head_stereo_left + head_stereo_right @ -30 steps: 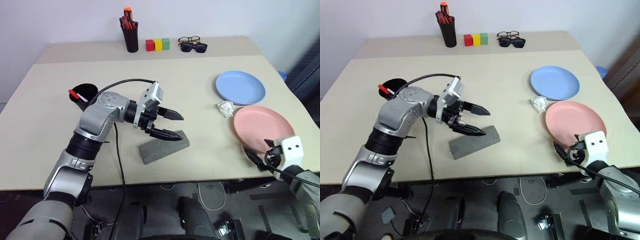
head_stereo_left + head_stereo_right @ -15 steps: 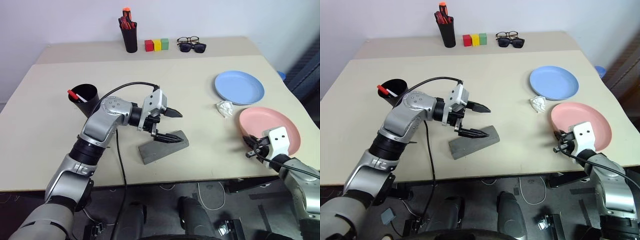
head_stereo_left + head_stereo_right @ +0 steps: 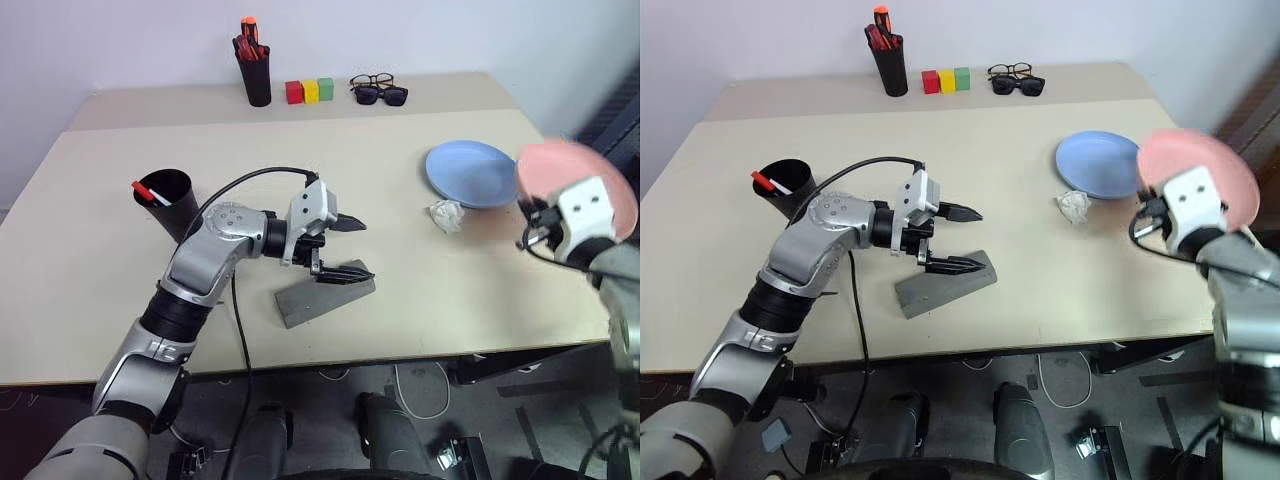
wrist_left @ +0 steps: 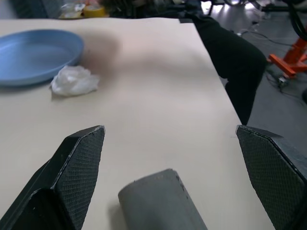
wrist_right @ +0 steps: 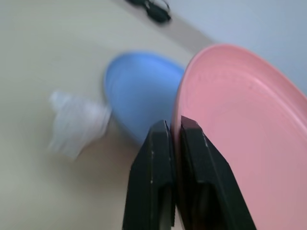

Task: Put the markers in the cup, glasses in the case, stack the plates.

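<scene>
My right gripper is shut on the rim of the salmon pink plate, holding it tilted in the air just right of the light blue plate, which lies flat on the table. The grey case lies at the table's middle front. My left gripper hovers open over its far end, one finger above the case and nothing between the fingers. A red marker leans in the black cup at the left. The glasses are at the table's back edge.
A crumpled white wad lies beside the blue plate. Along the back edge stand a tall black pen holder, three coloured blocks, and a clear-lensed pair with dark sunglasses. The table's right edge is close to the lifted plate.
My right gripper closed on the pink plate's rim and lifted it off the table, up and away toward the blue plate. The left gripper has stayed open over the case.
</scene>
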